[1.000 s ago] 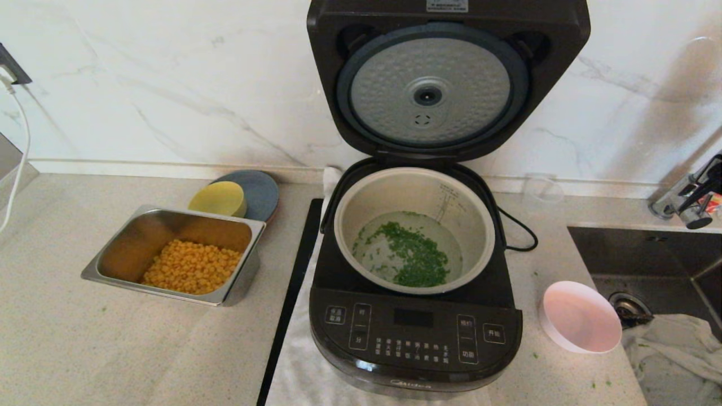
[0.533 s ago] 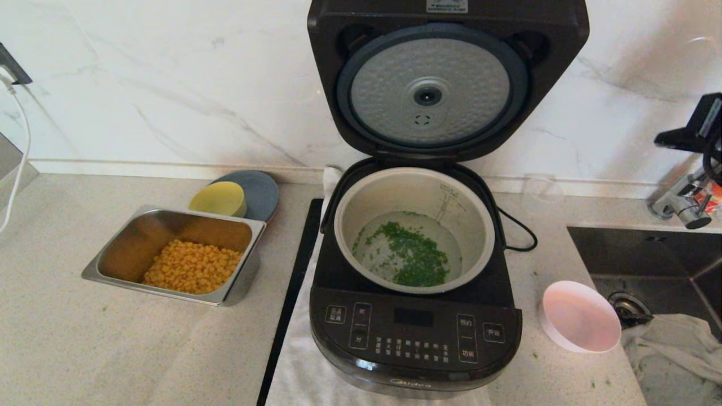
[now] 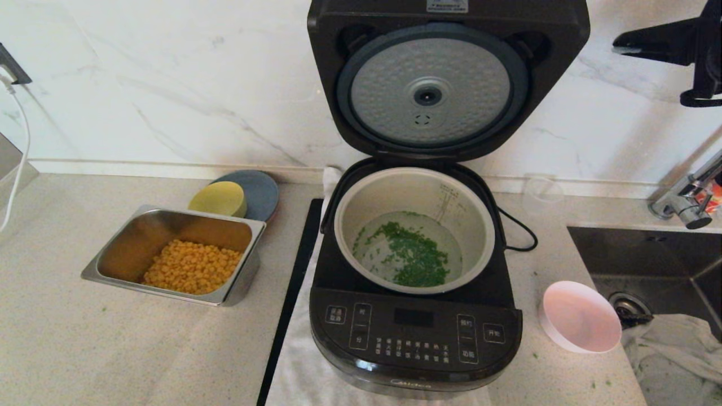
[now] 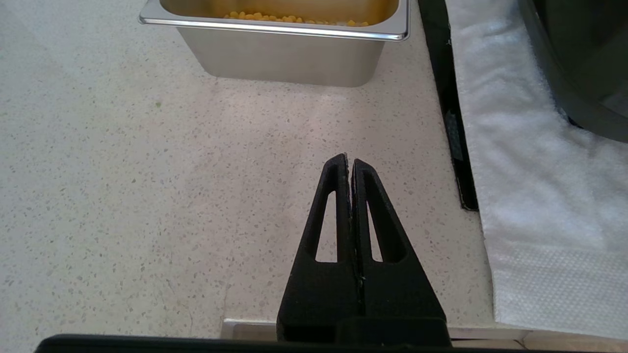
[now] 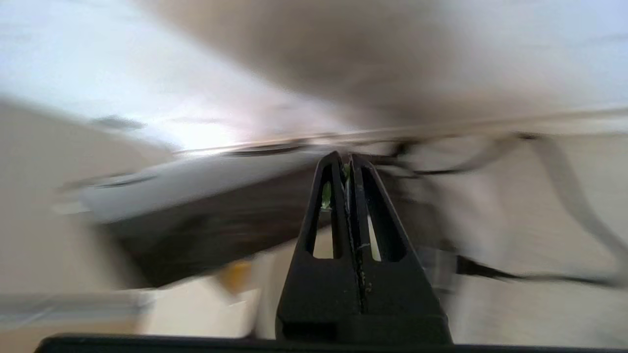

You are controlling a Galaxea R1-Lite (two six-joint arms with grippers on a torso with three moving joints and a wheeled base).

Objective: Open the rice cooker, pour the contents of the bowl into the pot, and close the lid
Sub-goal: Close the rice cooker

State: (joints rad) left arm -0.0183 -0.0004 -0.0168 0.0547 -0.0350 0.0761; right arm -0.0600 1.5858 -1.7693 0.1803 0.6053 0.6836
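Lid upright at top centre, looks stiff, hinged, glossy: push its top edge; right gripper upper right, fingers together, empty.

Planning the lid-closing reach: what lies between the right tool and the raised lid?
Head view: only bare marble wall separates the shut right tool from the raised dark glossy lid.

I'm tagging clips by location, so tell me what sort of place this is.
Most likely a home kitchen counter: a rice cooker stands open on the speckled stone countertop, a sink with a tap sits to its right, and a steel tray holds corn.
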